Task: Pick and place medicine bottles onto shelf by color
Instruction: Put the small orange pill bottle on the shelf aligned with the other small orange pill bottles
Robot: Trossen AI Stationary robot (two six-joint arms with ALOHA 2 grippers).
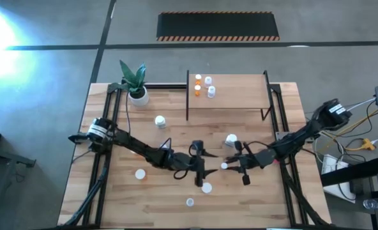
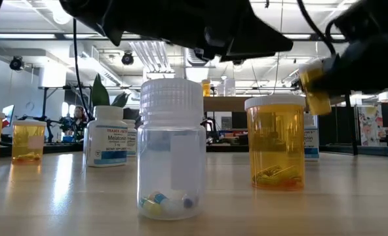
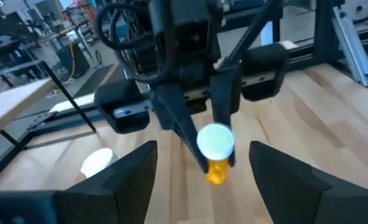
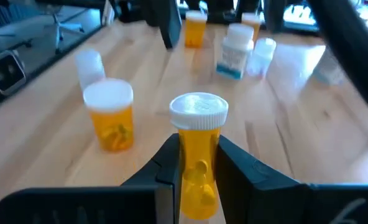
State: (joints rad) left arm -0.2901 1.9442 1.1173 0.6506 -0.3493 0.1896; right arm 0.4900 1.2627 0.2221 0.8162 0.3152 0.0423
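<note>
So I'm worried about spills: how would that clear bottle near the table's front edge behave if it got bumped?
The clear bottle stands tall and narrow, so it could tip. It looks nearly empty, only a few pills at the bottom, so it is probably light and would slide easily. Being round, it would likely roll once down.

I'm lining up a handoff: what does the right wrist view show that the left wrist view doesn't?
Only the right wrist view: a loose orange bottle standing beside the right gripper, and more bottles beyond. Both: the left gripper open, and the right gripper shut on an orange bottle with a white cap.
</note>
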